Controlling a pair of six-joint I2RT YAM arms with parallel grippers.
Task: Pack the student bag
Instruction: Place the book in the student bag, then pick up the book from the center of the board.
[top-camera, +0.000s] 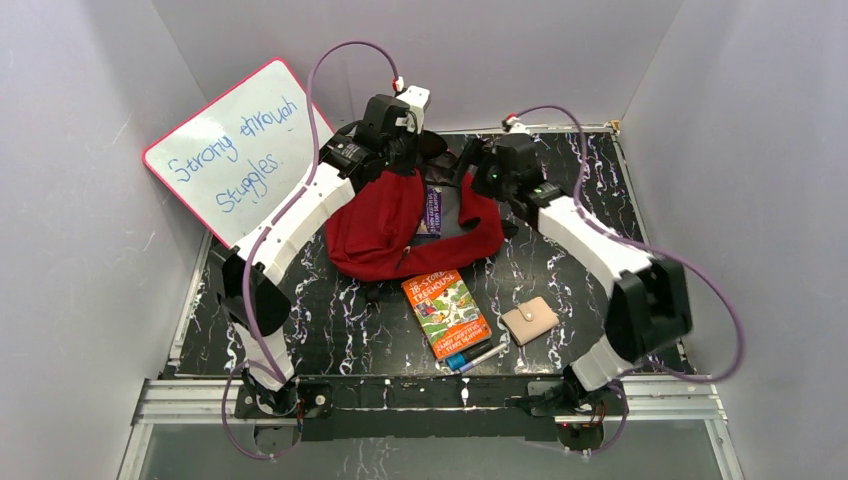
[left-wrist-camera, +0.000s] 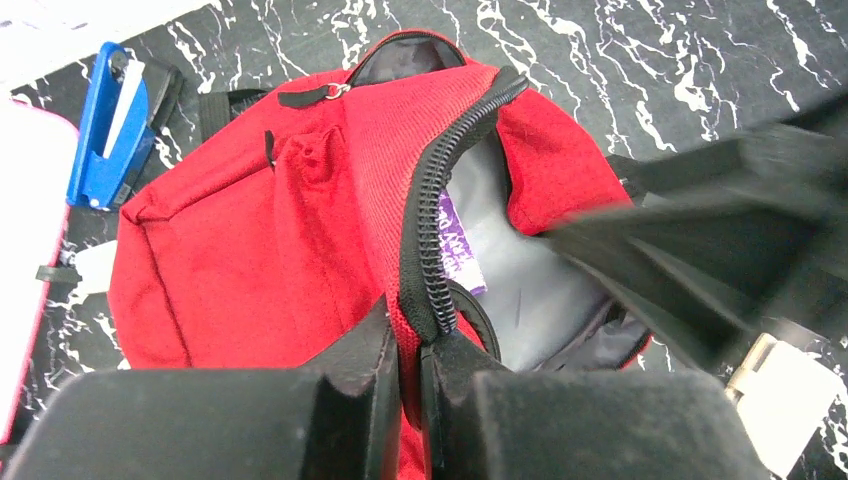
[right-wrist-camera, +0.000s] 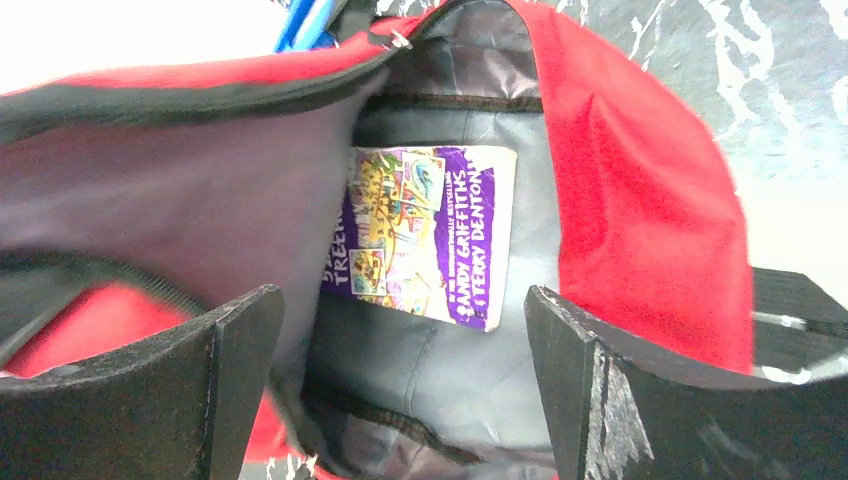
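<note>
A black, white-veined table (top-camera: 560, 270) is enclosed by pale walls. Nearest the arm bases, a pen (top-camera: 478, 355), an orange book (top-camera: 446, 313) and a beige wallet (top-camera: 529, 320) are laid close together. Behind them the student bag (top-camera: 375, 235) is spread flat at mid-table, its long axis running left to right and its unzipped mouth turned upward. Its zipper edge is pinched in the fully closed left pincer (left-wrist-camera: 410, 375). The right pincer (right-wrist-camera: 402, 300) is held wide apart and empty at the mouth, over a purple book (right-wrist-camera: 430, 230) lying inside. A whiteboard (top-camera: 235, 150) is propped at the far left.
</note>
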